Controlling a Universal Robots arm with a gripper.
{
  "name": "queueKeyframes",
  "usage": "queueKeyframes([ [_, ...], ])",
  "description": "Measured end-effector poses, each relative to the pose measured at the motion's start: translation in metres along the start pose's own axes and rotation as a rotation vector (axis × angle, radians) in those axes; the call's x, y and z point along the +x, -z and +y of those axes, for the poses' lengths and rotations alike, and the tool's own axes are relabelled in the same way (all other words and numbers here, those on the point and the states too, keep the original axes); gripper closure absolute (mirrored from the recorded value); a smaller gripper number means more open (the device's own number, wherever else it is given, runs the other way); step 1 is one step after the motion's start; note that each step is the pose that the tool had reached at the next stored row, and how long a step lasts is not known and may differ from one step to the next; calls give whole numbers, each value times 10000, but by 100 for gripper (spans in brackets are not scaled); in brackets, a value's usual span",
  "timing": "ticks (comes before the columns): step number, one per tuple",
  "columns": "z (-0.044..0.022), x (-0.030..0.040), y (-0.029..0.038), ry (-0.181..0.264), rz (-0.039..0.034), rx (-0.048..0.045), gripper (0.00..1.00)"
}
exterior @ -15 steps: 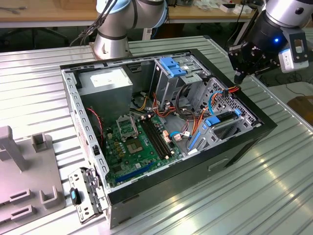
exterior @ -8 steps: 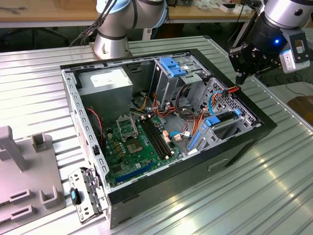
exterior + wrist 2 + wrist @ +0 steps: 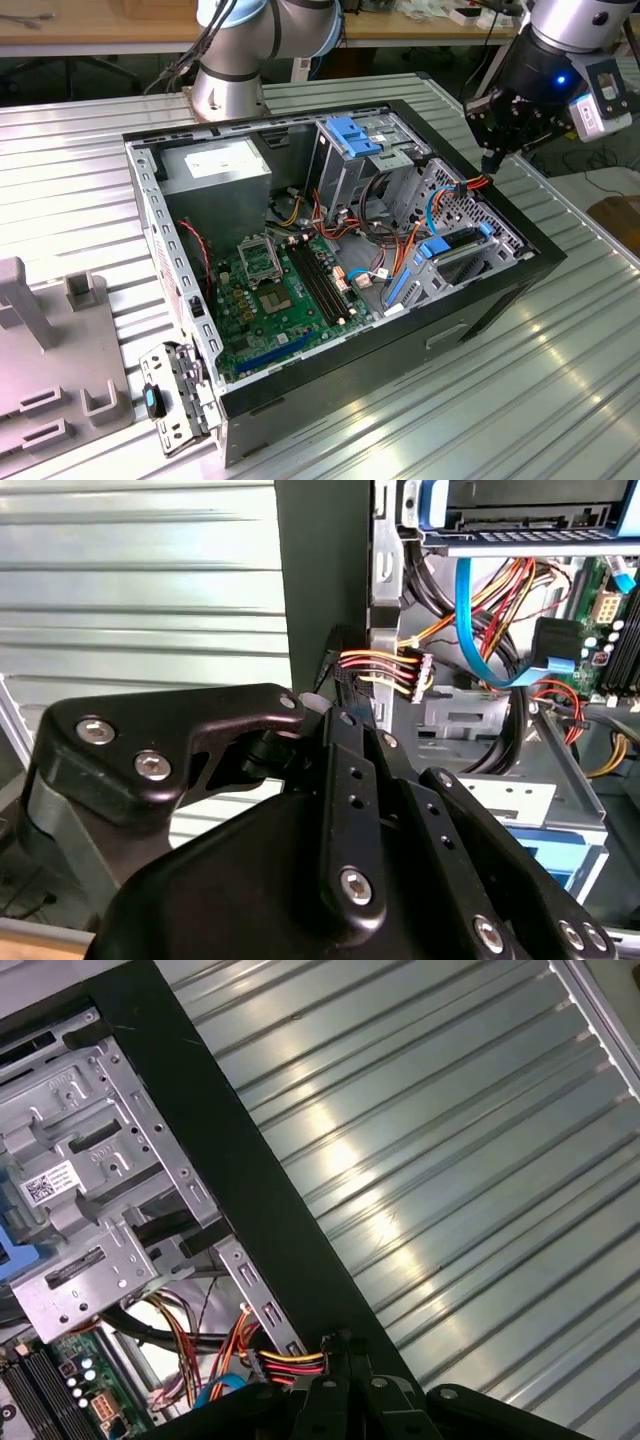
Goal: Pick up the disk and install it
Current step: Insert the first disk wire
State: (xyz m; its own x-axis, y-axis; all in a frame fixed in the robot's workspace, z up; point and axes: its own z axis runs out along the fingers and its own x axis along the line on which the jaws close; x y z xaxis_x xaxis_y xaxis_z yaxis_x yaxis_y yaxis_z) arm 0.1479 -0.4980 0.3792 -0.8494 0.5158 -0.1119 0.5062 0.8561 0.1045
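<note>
- Your end effector [image 3: 490, 158] hangs over the wall of the open black tower computer case [image 3: 480, 310] on the exterior view's right, far end, just above the rim.
- It's clenched: in the second wrist view the black fingers [image 3: 345, 770] run together to a single tip with no gap between them.
- The tip sits right at the bundle of yellow, red and black wires [image 3: 385, 665] where it meets the case wall. You can't tell whether it pinches the wires or only touches them.
- The flat grey-black disk in its bright blue plastic carrier [image 3: 455, 243] sits slotted into the perforated grey metal bay at the near right of the case interior. It is apart from the end effector, which is not gripping it.
- The second wrist view shows the same disk [image 3: 520, 520]: dark body, blue frame around it, lying level in the bay.
- The taller grey metal drive cage with a blue plastic bracket on top [image 3: 350, 135] stands at the far side of the case.
- The green motherboard [image 3: 280, 290] lies on the case floor, toward the exterior view's left.
- The case lies on its side on the ribbed silver metal desk [image 3: 450, 420].
- A grey plastic fixture [image 3: 40, 350] sits on the desk at the exterior view's left, clear of the case.
- The silver arm base [image 3: 230, 85] stands just behind the case's far wall.
</note>
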Motion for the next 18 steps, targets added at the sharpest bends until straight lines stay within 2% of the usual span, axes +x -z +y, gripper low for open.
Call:
queueKeyframes([
  [4,14,-24,-17,426,47,-51,89],
  [7,17,-27,-28,1013,95,-92,89],
  [10,21,-36,-42,1358,80,-35,89],
  [11,21,-37,-44,1458,66,0,82],
  [14,23,-40,-48,1799,47,62,82],
  [16,23,-41,-49,1922,16,135,81],
  [17,23,-41,-50,2045,6,163,75],
  [18,23,-41,-50,2056,6,163,75],
])
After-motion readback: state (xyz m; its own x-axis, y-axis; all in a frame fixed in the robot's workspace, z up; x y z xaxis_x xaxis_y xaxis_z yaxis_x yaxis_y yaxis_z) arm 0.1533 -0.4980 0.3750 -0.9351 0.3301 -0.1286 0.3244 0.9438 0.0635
